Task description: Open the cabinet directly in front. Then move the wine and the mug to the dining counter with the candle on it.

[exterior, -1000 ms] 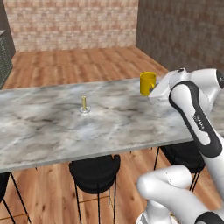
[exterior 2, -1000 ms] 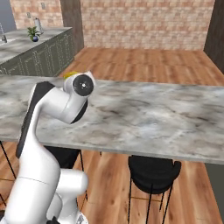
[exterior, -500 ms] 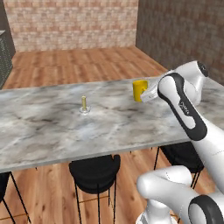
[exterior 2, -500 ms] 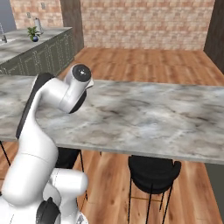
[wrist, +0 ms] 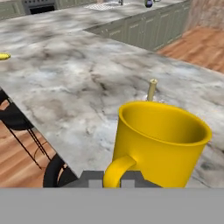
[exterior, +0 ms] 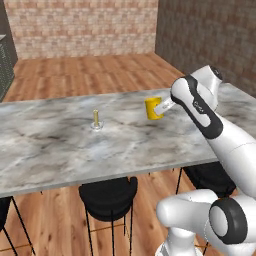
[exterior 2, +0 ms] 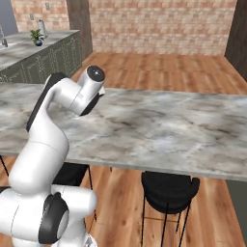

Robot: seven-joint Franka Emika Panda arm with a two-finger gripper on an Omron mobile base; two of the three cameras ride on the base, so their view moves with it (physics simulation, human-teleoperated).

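Note:
The yellow mug [exterior: 153, 108] hangs upright low over the marble dining counter [exterior: 50, 150], to the right of the thin candle [exterior: 96, 120]. Whether its base touches the slab I cannot tell. My gripper [exterior: 163, 106] is shut on the mug from its right side. In the hand view the mug [wrist: 164, 140] looms close, its handle [wrist: 114, 169] caught at my gripper [wrist: 114, 180], with the candle [wrist: 152, 89] standing just beyond its rim. My own arm [exterior 2: 72, 99] covers mug and hand in the right base view. The wine and the cabinet are out of view.
Round black stools [exterior: 108, 196] [exterior 2: 169, 189] stand under the counter's near edge. Low green cabinets with a marble worktop [exterior 2: 43, 60] run along the far left, a small plant [exterior 2: 37, 37] on top. A small yellow thing [wrist: 4, 57] lies far off on the counter.
My arm has carried the mug leftward over the counter, toward the candle, and a little lower. The candle has stayed put.

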